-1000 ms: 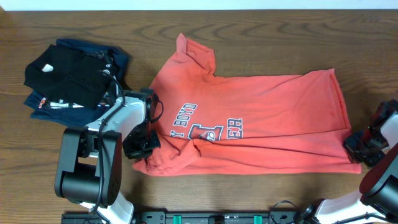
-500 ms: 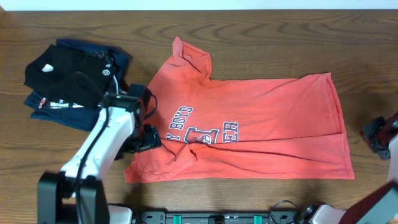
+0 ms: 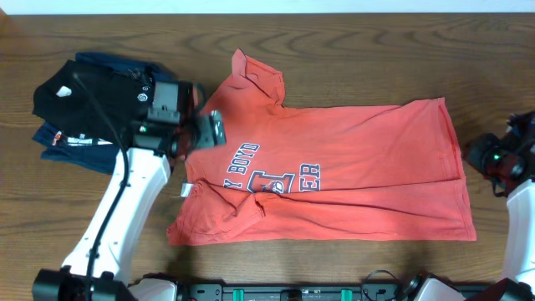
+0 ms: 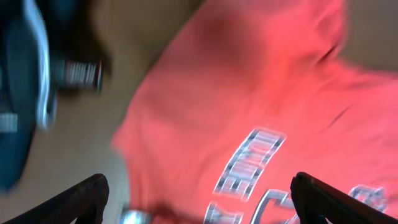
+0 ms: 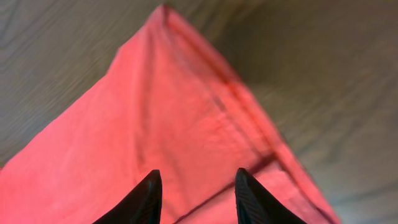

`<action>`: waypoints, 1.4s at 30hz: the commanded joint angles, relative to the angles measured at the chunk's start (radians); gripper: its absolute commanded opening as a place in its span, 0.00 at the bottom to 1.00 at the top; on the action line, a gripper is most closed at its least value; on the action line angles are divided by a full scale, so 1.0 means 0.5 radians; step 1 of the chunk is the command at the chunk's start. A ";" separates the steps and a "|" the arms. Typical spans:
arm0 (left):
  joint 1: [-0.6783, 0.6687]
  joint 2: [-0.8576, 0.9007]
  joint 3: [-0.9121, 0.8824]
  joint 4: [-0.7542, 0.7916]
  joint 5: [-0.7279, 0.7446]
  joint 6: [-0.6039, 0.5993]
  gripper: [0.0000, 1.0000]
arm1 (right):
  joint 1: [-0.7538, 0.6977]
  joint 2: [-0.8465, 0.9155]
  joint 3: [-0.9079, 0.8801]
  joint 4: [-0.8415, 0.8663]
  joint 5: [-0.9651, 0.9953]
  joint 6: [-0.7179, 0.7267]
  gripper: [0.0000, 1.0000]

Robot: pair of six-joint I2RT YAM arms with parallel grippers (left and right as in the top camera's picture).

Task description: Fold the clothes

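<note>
- T-shirt (image 3: 359, 167), coral red, lies spread flat across the middle of the wooden desk (image 3: 376, 46), neck end to the left and hem to the right, with the grey-white lettering (image 3: 272, 174) facing up.
- Left end effector (image 3: 211, 130) hangs over the shirt's upper left shoulder area, near the neck. In the wrist view its fingers (image 4: 87, 196) are spread wide with nothing between them, and red cloth and lettering show below.
- Right end effector (image 3: 486, 155) hovers just beside the hem at the shirt's right edge, above the bare desk. From its own camera (image 5: 198, 174) the two dark fingers (image 5: 144, 198) stand apart, gripping nothing, over a corner of the hem.
- Count: one T-shirt, and one small white neck label (image 3: 185, 191) at its left edge.
- Two folded dark garments lie at the far left, apart from the shirt: one black garment (image 3: 79, 100) stacked on one navy garment (image 3: 104, 155).
- Two arms, one at each end of the shirt.
</note>
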 commanded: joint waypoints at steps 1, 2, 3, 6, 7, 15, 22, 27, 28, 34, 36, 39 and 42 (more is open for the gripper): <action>0.012 0.247 0.248 0.037 0.037 0.197 0.95 | 0.056 0.011 0.010 -0.011 -0.038 -0.061 0.37; 0.012 0.323 0.317 0.042 0.038 0.226 0.95 | 0.061 0.011 0.010 -0.024 -0.034 -0.066 0.37; 0.012 0.427 0.409 0.051 0.038 0.260 0.95 | 0.061 0.011 0.010 -0.035 -0.034 -0.086 0.37; 0.012 0.703 0.646 0.073 0.038 0.360 0.96 | 0.062 0.014 0.010 -0.074 -0.013 -0.093 0.37; 0.012 0.805 0.730 0.082 0.039 0.391 0.99 | 0.062 0.015 0.010 -0.079 -0.013 -0.093 0.37; 0.016 1.445 1.163 0.359 0.172 0.446 0.99 | 0.062 0.018 0.010 -0.128 -0.005 -0.114 0.37; 0.005 1.629 1.163 0.704 0.462 0.255 0.86 | 0.062 0.018 0.009 -0.149 0.027 -0.128 0.36; -0.035 1.716 1.163 0.724 0.472 0.224 0.63 | 0.061 0.018 0.010 -0.147 0.040 -0.127 0.32; -0.045 1.727 1.163 0.723 0.486 0.224 0.59 | 0.061 0.018 0.009 -0.147 0.047 -0.127 0.31; -0.080 1.704 1.166 0.722 0.507 0.217 0.14 | 0.062 0.018 0.009 -0.114 0.084 -0.127 0.22; -0.075 1.656 1.166 0.713 0.507 0.203 0.09 | 0.064 0.023 0.009 -0.089 0.083 -0.126 0.19; -0.071 1.549 1.166 0.660 0.507 0.196 0.09 | 0.086 0.066 0.011 -0.051 0.076 -0.134 0.16; -0.077 1.447 1.165 0.573 0.507 0.196 0.09 | 0.141 0.188 0.034 -0.006 0.037 -0.180 0.24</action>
